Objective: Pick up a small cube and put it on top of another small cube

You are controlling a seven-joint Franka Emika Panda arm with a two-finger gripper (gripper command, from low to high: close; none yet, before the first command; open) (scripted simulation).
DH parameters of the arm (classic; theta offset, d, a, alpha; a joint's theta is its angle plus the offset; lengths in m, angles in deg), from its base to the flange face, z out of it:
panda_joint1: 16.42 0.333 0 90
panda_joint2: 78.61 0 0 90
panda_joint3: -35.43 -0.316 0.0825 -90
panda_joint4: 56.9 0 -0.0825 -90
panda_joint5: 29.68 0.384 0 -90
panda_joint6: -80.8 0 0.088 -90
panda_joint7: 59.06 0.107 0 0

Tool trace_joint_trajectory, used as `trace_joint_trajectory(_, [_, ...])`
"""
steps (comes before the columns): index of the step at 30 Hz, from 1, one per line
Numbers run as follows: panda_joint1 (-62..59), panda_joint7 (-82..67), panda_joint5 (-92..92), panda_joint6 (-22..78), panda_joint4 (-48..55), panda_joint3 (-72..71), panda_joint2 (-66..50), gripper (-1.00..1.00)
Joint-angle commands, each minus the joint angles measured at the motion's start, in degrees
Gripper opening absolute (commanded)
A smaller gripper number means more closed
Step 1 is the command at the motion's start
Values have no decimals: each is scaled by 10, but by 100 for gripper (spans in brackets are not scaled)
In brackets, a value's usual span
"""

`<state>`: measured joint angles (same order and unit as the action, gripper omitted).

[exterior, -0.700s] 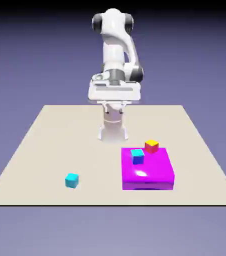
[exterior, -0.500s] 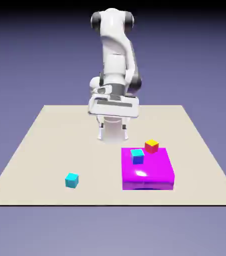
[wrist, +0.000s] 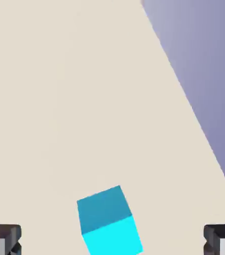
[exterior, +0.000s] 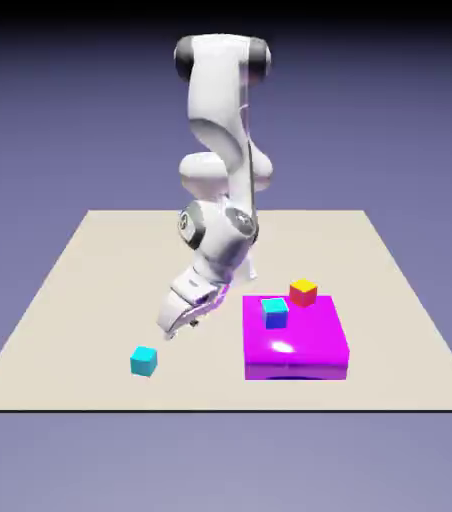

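The cyan cube lies alone on the table, at about eight o'clock from the magenta slab; the fingers hang spread above it, seemingly not touching.

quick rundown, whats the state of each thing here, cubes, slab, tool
cyan cube: loose on the table, apart from the slab, not gripped.
blue-sided cube: resting on the magenta slab, nothing on top.
red-orange cube: at the slab's far edge, untouched.
magenta slab: flat on the table.
tool: open, empty, angled down toward the cyan cube.
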<state>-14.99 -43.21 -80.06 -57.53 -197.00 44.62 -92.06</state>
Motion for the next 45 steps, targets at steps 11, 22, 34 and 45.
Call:
trace_joint_trajectory(11, [-123, 32, -177, 31, 61, -64, -146, 0])
trace_joint_trajectory(22, [1, -38, -73, 51, 30, 13, -66, -100])
trace_joint_trajectory(34, [-4, 183, 216, 218, 85, -138, 41, -100])
trace_joint_trajectory(45, [-27, 357, 490, 375, 87, -319, 98, -100])
